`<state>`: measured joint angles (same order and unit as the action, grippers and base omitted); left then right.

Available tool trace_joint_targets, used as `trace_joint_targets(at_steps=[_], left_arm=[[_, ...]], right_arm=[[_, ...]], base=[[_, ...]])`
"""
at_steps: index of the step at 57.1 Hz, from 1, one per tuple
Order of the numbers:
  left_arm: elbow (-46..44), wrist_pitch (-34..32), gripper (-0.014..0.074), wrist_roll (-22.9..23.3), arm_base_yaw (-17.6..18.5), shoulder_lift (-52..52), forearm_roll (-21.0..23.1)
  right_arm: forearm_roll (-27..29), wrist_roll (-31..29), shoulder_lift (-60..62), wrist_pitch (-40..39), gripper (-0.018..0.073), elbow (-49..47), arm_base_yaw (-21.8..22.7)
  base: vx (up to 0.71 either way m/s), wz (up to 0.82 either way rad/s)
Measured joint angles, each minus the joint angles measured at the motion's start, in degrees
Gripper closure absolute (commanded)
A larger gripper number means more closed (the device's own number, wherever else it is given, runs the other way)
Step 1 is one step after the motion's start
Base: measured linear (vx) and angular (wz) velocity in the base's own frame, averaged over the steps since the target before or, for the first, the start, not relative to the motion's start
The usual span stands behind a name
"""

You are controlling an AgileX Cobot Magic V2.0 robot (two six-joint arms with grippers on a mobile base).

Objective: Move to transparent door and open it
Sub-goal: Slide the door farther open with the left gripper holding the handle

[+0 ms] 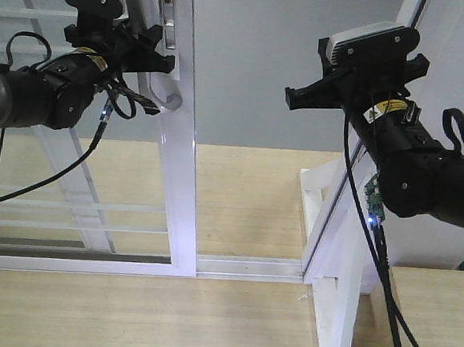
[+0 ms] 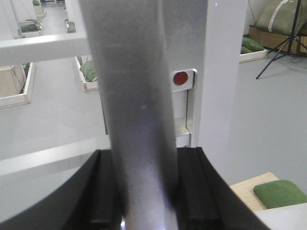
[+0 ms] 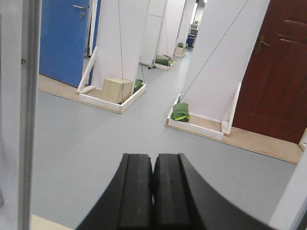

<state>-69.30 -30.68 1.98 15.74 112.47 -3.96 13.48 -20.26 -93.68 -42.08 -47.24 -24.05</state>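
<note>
- Left wrist-mounted view: your left gripper (image 2: pixel 144 191) is closed around the pull handle (image 2: pixel 139 96). One black finger (image 2: pixel 100 191) presses on each side of the grey bar, and nothing else is in its hold.
- The handle's long axis runs upright, parallel to the white stile beside it. A red dot (image 2: pixel 180 78) shows on the lock plate just to the handle's right.
- From the front, the left gripper (image 1: pixel 149 50) meets the handle (image 1: pixel 171 84) on its lower part.
- That handle sits on the right-hand stile of the transparent door (image 1: pixel 183 162), which stands at the left of the view. Its glass and thin bars spread further left.
- Your right gripper (image 3: pixel 153 191) has its fingers pressed together and holds nothing.
- It hangs well apart from the door (image 1: pixel 296 96), in the gap between the door's edge and the outer post (image 1: pixel 350 207).
- So the left arm is the one on the door, with the handle straight ahead of it.
- The panel sits on the floor track (image 1: pixel 249 265), so I judge you should push sideways, toward your left and across the handle's axis, not toward yourself.
</note>
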Motion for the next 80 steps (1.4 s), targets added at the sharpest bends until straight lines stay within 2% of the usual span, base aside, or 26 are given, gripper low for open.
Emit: trace_joint_targets(at_steps=[6,27,40,56,80], left_arm=[[0.0,0.0,0.0367,-0.1,-0.2,0.0,1.3],[0.0,5.8,0.0351,-2.0,-2.7,-2.3,0.3],[0.3,8.7,0.0351,-2.8,-5.3,-3.7,1.3],[0.3,13.0,0.0351,-6.0,-8.6,-5.3,3.3],[0.3,17.7,0.0351,-6.8,-14.4,-7.2,3.3]], right_arm=[[0.0,0.0,0.0,0.0,0.0443,0.0,0.0],[0.0,0.0,0.0,0.0,0.0443,0.0,0.0],[0.0,0.0,0.0,0.0,0.0443,0.0,0.0],[0.0,0.0,0.0,0.0,0.0443,0.0,0.0],[0.0,0.0,0.0,0.0,0.0443,0.0,0.0]], base=[[0.0,0.0],[0.0,0.0],[0.0,0.0],[0.0,0.0],[0.0,0.0]])
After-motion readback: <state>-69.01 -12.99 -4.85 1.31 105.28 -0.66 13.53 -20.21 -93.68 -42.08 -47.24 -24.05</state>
